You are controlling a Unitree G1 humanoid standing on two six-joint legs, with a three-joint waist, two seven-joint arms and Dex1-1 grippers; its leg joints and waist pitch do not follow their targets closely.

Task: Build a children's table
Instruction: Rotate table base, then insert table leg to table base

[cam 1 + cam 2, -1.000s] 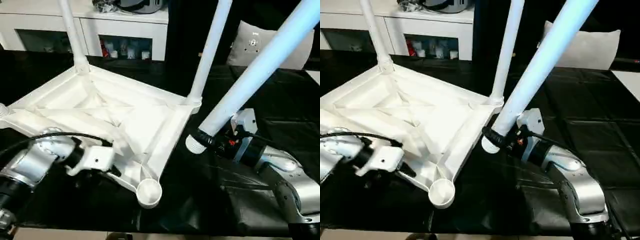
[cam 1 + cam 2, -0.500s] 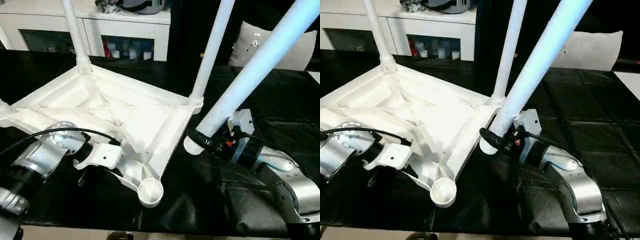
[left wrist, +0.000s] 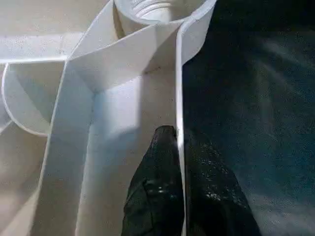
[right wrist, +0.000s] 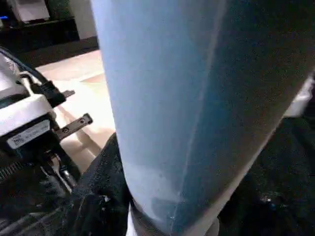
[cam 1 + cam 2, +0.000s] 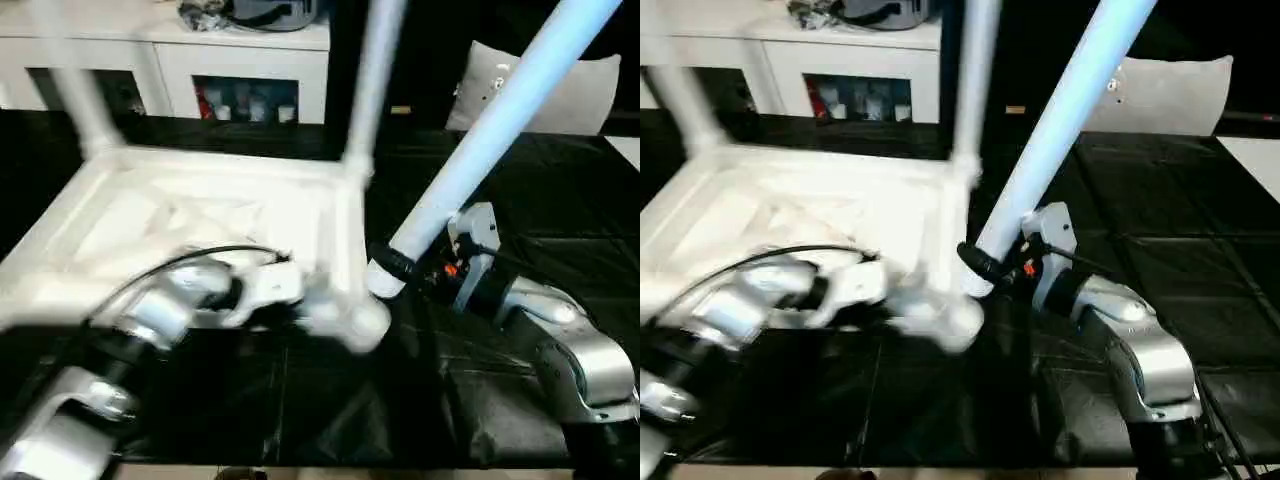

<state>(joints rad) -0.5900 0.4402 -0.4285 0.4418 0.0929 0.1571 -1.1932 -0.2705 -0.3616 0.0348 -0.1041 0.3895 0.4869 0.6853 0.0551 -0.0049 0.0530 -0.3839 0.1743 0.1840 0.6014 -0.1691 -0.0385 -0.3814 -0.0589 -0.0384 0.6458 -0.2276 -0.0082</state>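
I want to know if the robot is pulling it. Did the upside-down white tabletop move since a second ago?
Yes. The tabletop has swung: its empty corner socket now lies closer to the loose leg the right gripper holds.

Silver, rounded forearm shells on the left arm (image 5: 150,320) and right arm (image 5: 560,340), each ending in a black wrist collar and a white bracket; a black cable arcs over the left wrist, an orange-red mark shows at the right wrist, and the fingers (image 3: 157,196) are glossy black.
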